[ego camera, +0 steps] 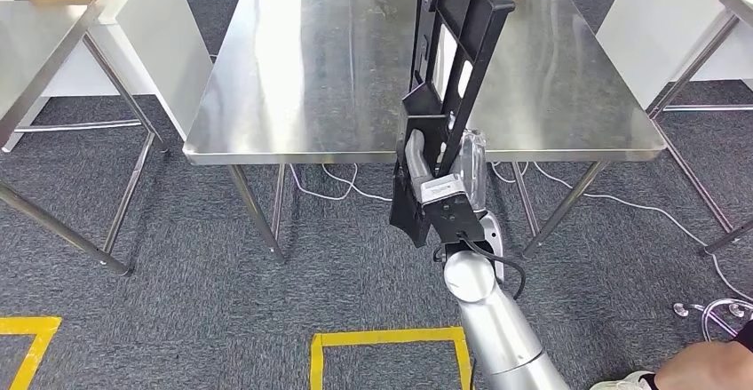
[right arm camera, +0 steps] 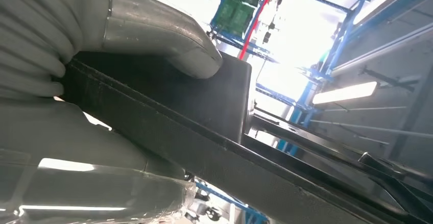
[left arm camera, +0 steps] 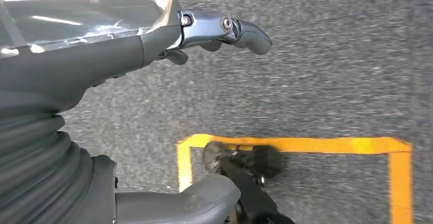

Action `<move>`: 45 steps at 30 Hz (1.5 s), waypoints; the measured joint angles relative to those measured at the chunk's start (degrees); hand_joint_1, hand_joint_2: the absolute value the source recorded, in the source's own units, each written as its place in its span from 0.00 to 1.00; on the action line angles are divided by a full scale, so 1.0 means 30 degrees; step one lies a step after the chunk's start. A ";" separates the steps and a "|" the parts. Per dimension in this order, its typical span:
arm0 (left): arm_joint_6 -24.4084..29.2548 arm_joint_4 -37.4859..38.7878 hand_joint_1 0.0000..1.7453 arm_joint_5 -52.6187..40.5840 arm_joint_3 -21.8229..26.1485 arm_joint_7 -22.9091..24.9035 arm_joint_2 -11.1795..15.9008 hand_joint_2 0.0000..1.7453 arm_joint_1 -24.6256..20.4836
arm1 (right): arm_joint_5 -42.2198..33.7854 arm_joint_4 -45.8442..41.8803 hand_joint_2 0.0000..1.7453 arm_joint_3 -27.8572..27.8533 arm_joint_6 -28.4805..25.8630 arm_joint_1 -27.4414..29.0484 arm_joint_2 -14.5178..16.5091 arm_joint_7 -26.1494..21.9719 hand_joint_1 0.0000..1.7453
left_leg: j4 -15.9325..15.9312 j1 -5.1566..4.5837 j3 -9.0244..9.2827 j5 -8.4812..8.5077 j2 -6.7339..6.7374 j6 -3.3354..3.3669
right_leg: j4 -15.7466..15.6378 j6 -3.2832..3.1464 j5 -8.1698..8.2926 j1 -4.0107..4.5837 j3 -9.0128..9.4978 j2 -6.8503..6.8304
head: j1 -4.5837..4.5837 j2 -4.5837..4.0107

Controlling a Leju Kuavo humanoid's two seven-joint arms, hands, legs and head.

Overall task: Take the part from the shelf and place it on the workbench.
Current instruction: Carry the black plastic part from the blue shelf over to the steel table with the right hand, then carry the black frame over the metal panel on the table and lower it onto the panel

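Right hand (ego camera: 437, 196) is what I'm watching: it grips the part (ego camera: 451, 70) at its lower end, fingers wrapped round the black frame, the silver arm rising from below toward the workbench (ego camera: 293, 79). From my right wrist camera I see the thick grey thumb (right arm camera: 158, 38) pressed flat on one face of the part (right arm camera: 214, 127), with the ribbed cover close behind it. I hold the part nearly upright, tilted a little, its lower end in front of the workbench's near edge and its upper end reaching over the steel top; it is clear of the surface. The workbench stands on grey carpet, white cables trailing under it. Left hand (left arm camera: 214, 32) hangs over the carpet, holding nothing, its dark fingers stretched out and apart from the thumb (left arm camera: 178, 203). Below it lies a corner of yellow floor tape (left arm camera: 306, 145). A person's bare leg shows well to the right of the workbench, near the floor.
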 joint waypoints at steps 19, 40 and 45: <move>-0.0027 0.0000 0.00 0.0084 -0.0020 -0.0069 -0.0027 1.00 -0.0044 | 0.0488 0.0175 1.00 0.0060 -0.0018 -0.0085 0.0222 0.0020 1.00 | -0.0957 -0.0500 0.2371 -0.1001 -0.0240 0.0789 | 0.0295 -0.0092 0.1039 0.0568 -0.2025 -0.0200 | 0.0103 0.0000; -0.0353 -0.0022 0.00 -0.0209 -0.0974 0.0492 -0.0018 1.00 -0.0673 | 1.1684 0.0619 1.00 -0.0128 -0.1750 -0.1907 -0.0344 0.4481 1.00 | -0.1421 -0.0321 0.1792 -0.0337 -0.0029 0.1262 | 0.5007 0.0183 -0.1160 0.0396 -0.3305 -0.0050 | 0.0071 0.0000; -0.0370 -0.0020 0.00 -0.0091 -0.1062 0.0525 -0.0042 1.00 -0.0722 | 1.4219 0.2514 1.00 0.0251 -0.1546 -0.3406 -0.0595 0.5847 1.00 | -0.1396 -0.0095 0.2595 -0.1012 -0.0132 0.0833 | 0.2406 0.1235 0.1110 -0.0133 -0.3561 -0.0190 | 0.0120 0.0000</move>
